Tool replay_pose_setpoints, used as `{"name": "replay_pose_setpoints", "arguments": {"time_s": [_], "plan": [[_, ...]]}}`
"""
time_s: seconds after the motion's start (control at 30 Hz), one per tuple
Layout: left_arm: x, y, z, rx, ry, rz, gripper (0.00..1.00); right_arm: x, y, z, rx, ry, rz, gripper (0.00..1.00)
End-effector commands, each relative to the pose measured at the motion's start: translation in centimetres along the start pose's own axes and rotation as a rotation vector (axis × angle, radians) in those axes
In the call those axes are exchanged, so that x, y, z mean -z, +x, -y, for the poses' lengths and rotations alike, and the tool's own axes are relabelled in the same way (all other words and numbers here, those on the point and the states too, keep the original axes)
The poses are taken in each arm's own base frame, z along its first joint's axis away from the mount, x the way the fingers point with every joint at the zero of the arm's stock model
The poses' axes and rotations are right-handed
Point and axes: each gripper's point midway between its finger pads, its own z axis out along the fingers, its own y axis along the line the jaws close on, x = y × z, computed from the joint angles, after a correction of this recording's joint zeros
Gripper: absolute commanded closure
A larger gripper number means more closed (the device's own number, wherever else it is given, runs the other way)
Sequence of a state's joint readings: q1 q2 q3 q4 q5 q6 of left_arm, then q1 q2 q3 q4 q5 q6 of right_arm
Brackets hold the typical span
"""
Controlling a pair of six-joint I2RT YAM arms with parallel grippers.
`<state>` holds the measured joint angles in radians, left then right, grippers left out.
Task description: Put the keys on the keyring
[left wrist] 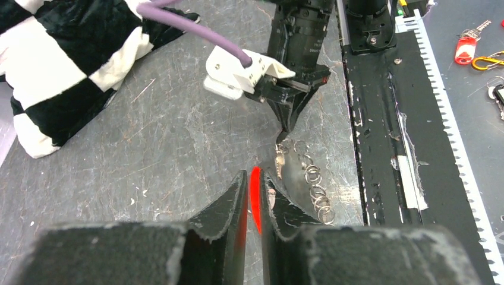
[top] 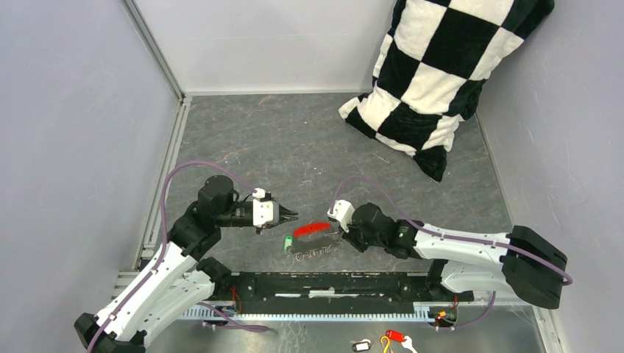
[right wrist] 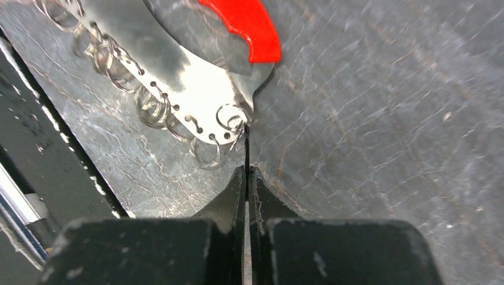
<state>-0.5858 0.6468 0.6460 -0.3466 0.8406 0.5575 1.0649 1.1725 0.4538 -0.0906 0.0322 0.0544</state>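
Fingers pinched together at the end of the thin silvery chain keyring (left wrist: 318, 193), the right gripper (left wrist: 284, 134) needed steadiness. Lower centre, the left gripper (left wrist: 254, 175) hovered left of the long red plastic key (left wrist: 255, 202); it wasn't gripping it.

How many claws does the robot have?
2. The left claw sits just left of the red key, pointing towards it. The right claw is pinched shut, its tips down at the right end of the keyring chain.
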Motion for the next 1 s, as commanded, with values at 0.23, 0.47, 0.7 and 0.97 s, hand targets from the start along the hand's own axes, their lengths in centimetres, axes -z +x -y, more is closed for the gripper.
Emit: {"name": "replay_pose_setpoints", "arguments": {"time_s": [0.23,0.47,0.7,0.97], "plan": [[0.1,-1.6,0.6,-0.002,0.034,0.048,0.81,5.8,-12.8,-1.3,0.223,-0.003,0.273,0.99],[-0.1,-2.4,1.3,-0.028,0.094,0.086,0.68,9.4,-18.1,-4.2,0.353,-0.078,0.375,0.99],[-0.4,-3.5,0.5,-0.034,0.099,0.104,0.53,9.9,-20.0,-6.5,0.457,-0.133,0.343,0.99],[0.0,-3.4,2.0,-0.015,0.180,0.092,0.51,10.0,-20.7,-7.0,0.495,-0.138,0.317,0.99]]}}
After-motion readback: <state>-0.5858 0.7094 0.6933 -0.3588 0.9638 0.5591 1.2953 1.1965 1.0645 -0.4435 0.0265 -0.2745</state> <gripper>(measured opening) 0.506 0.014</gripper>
